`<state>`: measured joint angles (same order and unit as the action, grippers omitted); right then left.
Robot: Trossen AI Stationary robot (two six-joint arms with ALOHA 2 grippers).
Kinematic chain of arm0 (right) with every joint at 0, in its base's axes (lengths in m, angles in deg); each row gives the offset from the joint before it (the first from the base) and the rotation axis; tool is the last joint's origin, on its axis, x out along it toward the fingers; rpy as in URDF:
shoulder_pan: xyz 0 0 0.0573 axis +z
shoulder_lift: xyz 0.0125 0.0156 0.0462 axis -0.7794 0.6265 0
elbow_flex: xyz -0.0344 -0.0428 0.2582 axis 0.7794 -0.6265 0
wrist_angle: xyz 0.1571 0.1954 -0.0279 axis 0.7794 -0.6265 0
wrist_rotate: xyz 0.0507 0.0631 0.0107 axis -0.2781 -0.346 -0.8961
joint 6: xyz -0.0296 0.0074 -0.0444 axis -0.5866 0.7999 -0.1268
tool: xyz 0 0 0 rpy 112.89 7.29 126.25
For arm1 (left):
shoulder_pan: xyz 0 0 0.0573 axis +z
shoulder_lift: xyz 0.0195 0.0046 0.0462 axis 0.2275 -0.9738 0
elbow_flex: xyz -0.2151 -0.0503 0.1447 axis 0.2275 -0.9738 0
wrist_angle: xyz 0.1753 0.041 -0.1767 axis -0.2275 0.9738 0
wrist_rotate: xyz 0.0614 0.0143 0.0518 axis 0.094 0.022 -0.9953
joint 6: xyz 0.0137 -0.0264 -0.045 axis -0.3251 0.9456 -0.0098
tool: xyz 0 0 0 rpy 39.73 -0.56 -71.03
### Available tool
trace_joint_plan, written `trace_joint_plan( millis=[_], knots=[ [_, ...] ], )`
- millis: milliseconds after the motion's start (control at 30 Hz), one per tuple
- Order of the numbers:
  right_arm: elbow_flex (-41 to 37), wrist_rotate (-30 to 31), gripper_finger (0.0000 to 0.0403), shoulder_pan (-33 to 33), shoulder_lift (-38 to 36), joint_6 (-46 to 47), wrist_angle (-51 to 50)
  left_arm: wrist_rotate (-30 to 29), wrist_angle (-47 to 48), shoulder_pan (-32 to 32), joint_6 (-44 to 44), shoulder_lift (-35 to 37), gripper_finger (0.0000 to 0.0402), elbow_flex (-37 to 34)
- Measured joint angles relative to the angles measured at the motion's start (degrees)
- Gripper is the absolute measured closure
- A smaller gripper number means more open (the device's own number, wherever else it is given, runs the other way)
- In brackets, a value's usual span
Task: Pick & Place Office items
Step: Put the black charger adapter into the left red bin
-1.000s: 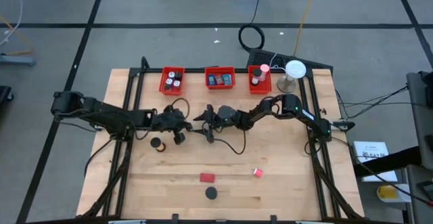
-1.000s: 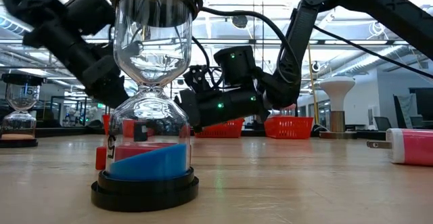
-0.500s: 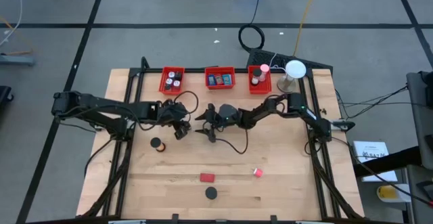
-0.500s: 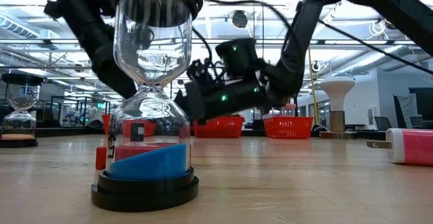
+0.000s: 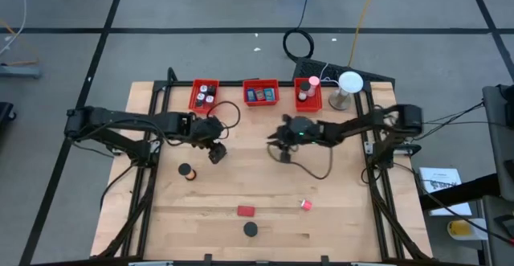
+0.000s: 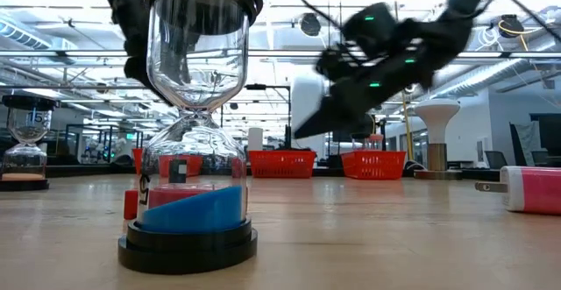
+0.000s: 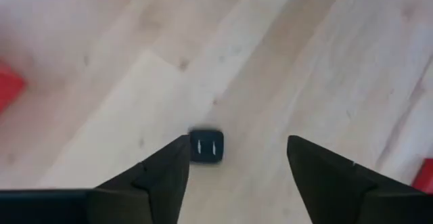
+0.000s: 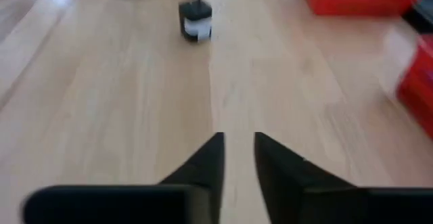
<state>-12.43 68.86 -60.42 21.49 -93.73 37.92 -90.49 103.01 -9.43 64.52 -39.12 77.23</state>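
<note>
A small black charger plug (image 7: 206, 146) is seen released on the table's middle beneath the left gripper (image 7: 237, 176), now spread apart, while the right gripper (image 8: 238, 160), narrowed to a slit and empty, has been pulled back toward the right edge, so the plug remains unbinned.

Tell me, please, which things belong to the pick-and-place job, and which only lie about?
Job: black plug adapter, red block, pink charger, blue-sand hourglass.
Lying about: white lamp, cable coil on the floor.
</note>
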Motion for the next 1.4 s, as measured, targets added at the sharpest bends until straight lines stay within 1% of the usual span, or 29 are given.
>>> trace_joint_plan(
  millis=[100, 167, 233, 367, 500, 600, 700, 800, 933, 1333, 1400],
  knots=[
    [-7.16, 0.08, 0.0354, -0.66, -6.80, 1.77, -0.61, 0.35, 2.58, 0.00, 1.96, -2.56, 0.0138, 1.50],
    [-11.71, 0.26, 0.0382, -0.95, -10.50, 2.41, 2.59, 0.34, 3.83, 0.17, 1.88, -4.88, 0.0126, 1.73],
    [-15.32, 0.33, 0.0397, -1.35, -13.66, 2.28, 6.57, 0.45, 4.42, 0.45, 1.71, -7.45, 0.0113, 1.77],
    [-20.24, 0.45, 0.0387, -2.34, -19.28, 3.25, 9.72, 1.00, 4.10, 1.61, 1.20, -11.28, 0.0088, 1.79],
    [-22.63, 0.44, 0.0381, -3.23, -23.25, 3.43, 10.13, 2.23, 3.99, 2.74, 0.09, -12.96, 0.0067, 1.77],
    [-23.34, 0.46, 0.0384, -3.57, -24.64, 3.33, 10.13, 2.23, 3.84, 3.27, -0.71, -14.10, 0.0061, 1.77],
    [-23.42, 0.49, 0.0389, -3.57, -24.82, 2.53, 10.15, 1.80, 2.37, 3.55, -2.08, -15.42, 0.0063, 1.79],
    [-23.45, 0.51, 0.0394, -3.57, -24.82, 2.46, 10.12, 1.87, 1.02, 3.72, -3.01, -17.08, 0.0076, 1.79],
    [-23.45, 1.61, 0.0396, -3.57, -24.80, 2.29, 10.06, 1.87, 0.77, 3.76, -4.25, -18.58, 0.0107, 1.79],
    [-23.42, 1.73, 0.0400, -3.57, -24.80, 2.08, 9.91, 2.10, 1.17, 3.76, -6.10, -19.18, 0.0222, 1.79],
    [-23.42, 1.73, 0.0401, -3.57, -24.80, 2.08, 9.91, 2.89, 1.15, 3.89, -6.22, -19.18, 0.0243, 1.79]
  ],
)
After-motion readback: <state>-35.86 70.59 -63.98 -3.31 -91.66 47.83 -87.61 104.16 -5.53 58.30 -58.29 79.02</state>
